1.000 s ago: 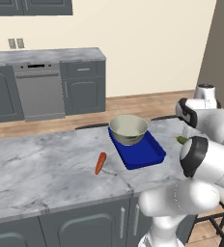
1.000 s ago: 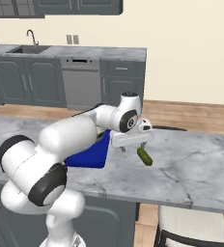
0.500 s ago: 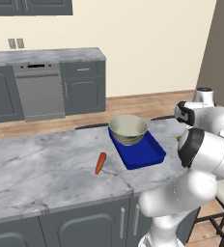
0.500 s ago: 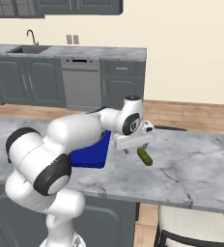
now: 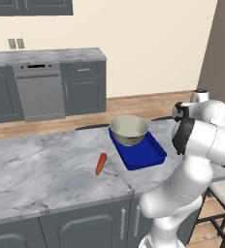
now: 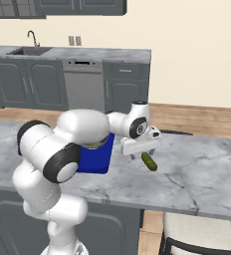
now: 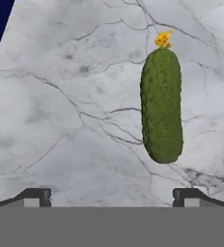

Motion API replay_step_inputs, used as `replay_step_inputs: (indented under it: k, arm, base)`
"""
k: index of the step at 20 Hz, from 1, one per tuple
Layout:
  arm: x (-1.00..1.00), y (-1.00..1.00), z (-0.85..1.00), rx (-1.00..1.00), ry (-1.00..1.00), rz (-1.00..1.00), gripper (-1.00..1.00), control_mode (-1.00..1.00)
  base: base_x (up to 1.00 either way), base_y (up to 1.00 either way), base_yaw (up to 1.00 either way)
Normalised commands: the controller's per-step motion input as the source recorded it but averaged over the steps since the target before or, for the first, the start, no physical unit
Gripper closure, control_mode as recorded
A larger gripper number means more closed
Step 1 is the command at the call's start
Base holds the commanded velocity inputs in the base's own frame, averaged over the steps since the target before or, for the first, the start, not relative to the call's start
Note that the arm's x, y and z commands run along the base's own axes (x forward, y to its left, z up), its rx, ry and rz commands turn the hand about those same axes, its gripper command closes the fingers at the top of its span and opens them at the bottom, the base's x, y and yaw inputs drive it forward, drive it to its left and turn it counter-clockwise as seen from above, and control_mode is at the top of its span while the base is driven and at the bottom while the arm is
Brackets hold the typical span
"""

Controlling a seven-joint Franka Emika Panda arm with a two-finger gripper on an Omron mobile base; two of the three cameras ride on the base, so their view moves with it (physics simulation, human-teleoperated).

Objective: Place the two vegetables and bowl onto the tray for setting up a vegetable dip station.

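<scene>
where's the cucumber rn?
The cucumber lies on the grey marble counter, right of the blue tray in the right base view, just below the open end effector.

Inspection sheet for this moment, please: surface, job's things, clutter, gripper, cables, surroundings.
Surface: grey marble counter.
Job's things: bowl sits on the blue tray; carrot lies on the counter beside the tray; cucumber lies on the counter, off the tray.
Clutter: nothing seen.
Gripper: gripper open, holding nothing, over the counter beside the cucumber; fingers spread wide.
Cables: nothing seen.
Surroundings: dishwasher, grey cabinets, sink with faucet, wood floor.
</scene>
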Motion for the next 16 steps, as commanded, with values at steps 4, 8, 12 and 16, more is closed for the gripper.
replay_step_inputs:
  k: [4,8,12,16]
  arm:
    - [0.23,-0.08,-0.16,0.05,0.06,0.0,-1.0,-1.0]
    - [0.18,-0.11,-0.16,0.06,0.01,0.0,-1.0,-1.0]
    - [0.12,-0.1,-0.18,0.06,0.0,0.0,-1.0,-1.0]
    - [0.17,-0.05,-0.21,0.03,0.03,0.0,-1.0,-1.0]
  base:
    - [0.0,0.0,0.0]
    - [0.0,0.0,0.0]
    - [0.0,0.0,0.0]
    - [0.0,0.0,0.0]
